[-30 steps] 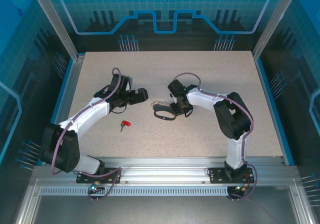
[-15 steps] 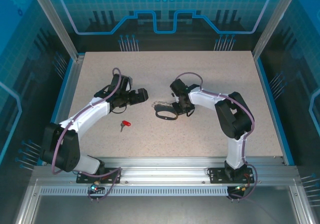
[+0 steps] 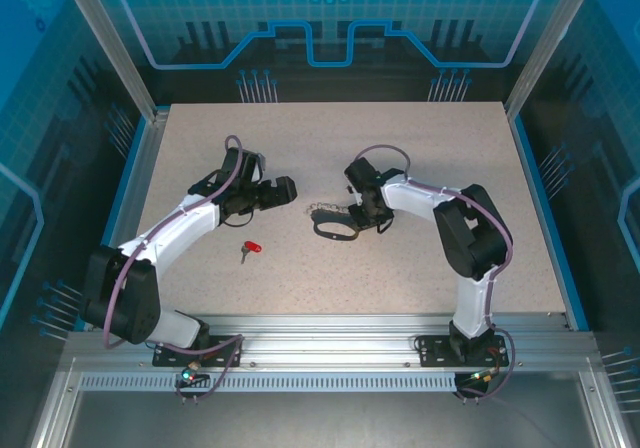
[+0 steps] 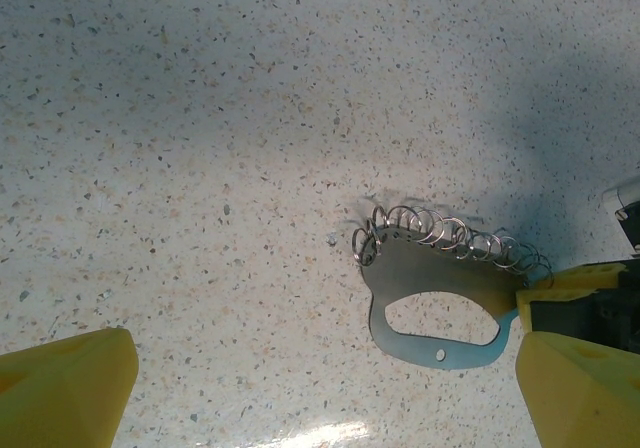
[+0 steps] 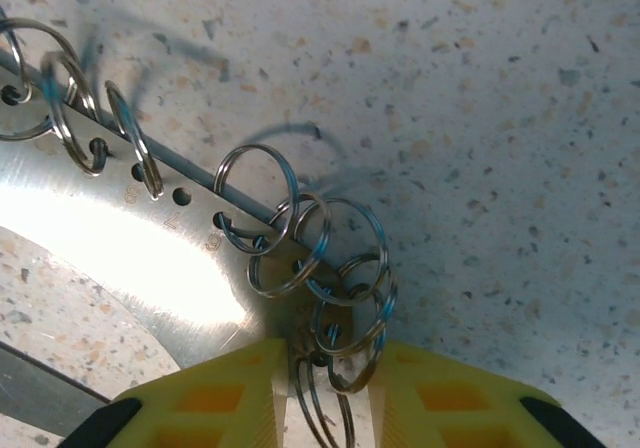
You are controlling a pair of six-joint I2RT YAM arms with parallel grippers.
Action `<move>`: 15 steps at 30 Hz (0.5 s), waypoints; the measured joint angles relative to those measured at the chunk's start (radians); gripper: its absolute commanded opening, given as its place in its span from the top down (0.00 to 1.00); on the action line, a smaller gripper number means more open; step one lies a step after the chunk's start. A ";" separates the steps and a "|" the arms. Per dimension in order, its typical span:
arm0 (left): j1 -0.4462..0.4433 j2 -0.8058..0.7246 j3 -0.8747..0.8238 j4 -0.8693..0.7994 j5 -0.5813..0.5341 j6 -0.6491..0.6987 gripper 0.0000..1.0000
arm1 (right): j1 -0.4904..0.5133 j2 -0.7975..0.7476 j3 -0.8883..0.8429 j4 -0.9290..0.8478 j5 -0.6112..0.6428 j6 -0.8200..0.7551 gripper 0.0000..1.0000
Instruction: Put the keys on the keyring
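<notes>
Left gripper (image 3: 284, 190) spread wide. Right gripper (image 5: 330, 358): fingers nearly together, silver wire rings (image 5: 300, 243) of dark grey oval keyring (image 4: 430, 278) between them; grip cannot be told. Red-headed silver-bladed key (image 3: 250, 249) on table near left gripper, apart.

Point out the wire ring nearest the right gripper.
The last ring at the row's end, dipping between the right gripper's jaws; the others lie farther along the keyring.
</notes>
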 measured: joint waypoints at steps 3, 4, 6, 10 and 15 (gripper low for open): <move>0.000 0.000 0.000 0.000 0.001 -0.001 0.01 | -0.012 -0.010 -0.014 0.004 -0.008 0.000 0.72; 0.000 0.000 0.000 0.000 0.003 -0.001 0.01 | -0.014 -0.014 -0.019 0.007 -0.011 0.000 0.72; 0.000 0.000 0.000 0.000 0.007 -0.002 0.01 | -0.019 -0.020 -0.028 0.008 -0.016 0.000 0.73; 0.000 0.000 0.000 0.000 0.010 -0.002 0.01 | -0.020 -0.023 -0.034 0.013 -0.023 0.000 0.73; 0.000 0.000 0.000 0.000 0.011 -0.002 0.01 | -0.024 -0.034 -0.048 0.020 -0.023 0.000 0.71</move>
